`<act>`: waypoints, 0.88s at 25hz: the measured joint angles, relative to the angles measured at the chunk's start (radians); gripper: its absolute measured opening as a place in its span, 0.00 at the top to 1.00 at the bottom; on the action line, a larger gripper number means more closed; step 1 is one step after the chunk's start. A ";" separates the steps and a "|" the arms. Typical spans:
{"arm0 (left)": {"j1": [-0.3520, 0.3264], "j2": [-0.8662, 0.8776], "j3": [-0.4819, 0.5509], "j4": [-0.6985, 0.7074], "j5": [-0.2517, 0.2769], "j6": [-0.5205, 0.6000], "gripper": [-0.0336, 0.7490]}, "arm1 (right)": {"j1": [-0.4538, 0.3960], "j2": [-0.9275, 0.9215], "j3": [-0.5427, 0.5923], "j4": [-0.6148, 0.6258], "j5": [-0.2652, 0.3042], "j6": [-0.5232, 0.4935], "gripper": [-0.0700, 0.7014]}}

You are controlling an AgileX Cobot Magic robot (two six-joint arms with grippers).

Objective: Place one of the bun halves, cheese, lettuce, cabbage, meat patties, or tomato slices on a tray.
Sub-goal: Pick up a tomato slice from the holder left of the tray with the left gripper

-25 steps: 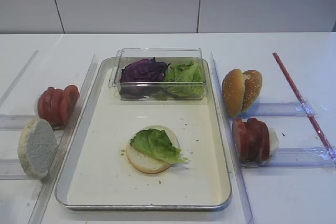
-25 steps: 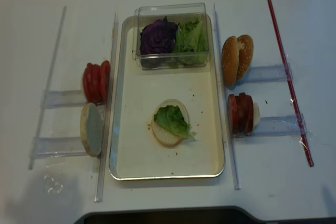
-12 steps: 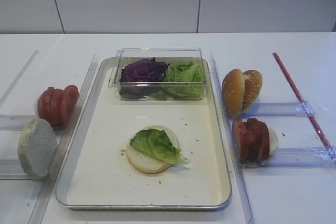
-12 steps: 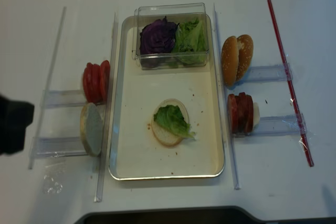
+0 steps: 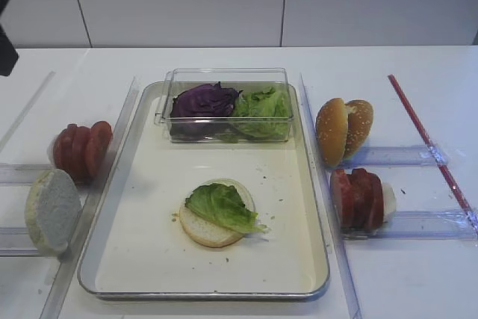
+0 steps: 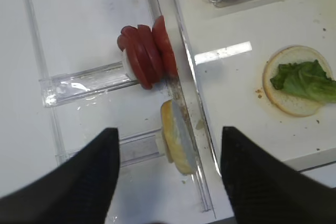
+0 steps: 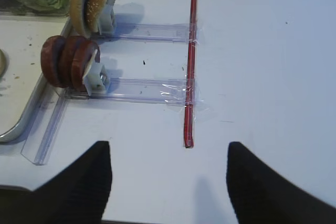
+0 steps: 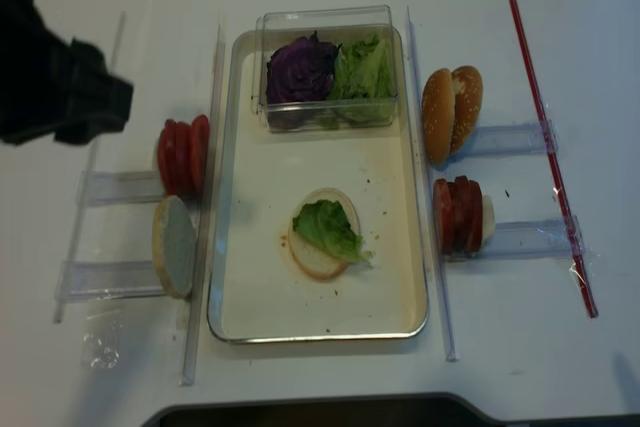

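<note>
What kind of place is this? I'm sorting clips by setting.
Probably a mock burger-assembly station on a white lab table: a metal tray, sliced tomatoes and buns standing in clear rails, greens in a plastic box.

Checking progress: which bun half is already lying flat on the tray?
The bun half in the tray, cut face up under a lettuce leaf. The others stand on edge in rails outside it.
</note>
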 joint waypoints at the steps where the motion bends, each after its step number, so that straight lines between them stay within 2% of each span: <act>1: 0.000 0.027 -0.012 0.000 0.000 -0.007 0.41 | 0.000 0.000 0.000 0.000 0.000 0.000 0.25; 14: 0.000 0.338 -0.188 -0.025 -0.012 -0.015 0.42 | 0.000 0.000 0.000 0.000 0.000 0.000 0.25; 22: 0.000 0.482 -0.209 -0.034 -0.019 -0.015 0.45 | 0.000 0.000 0.000 0.000 0.000 0.000 0.25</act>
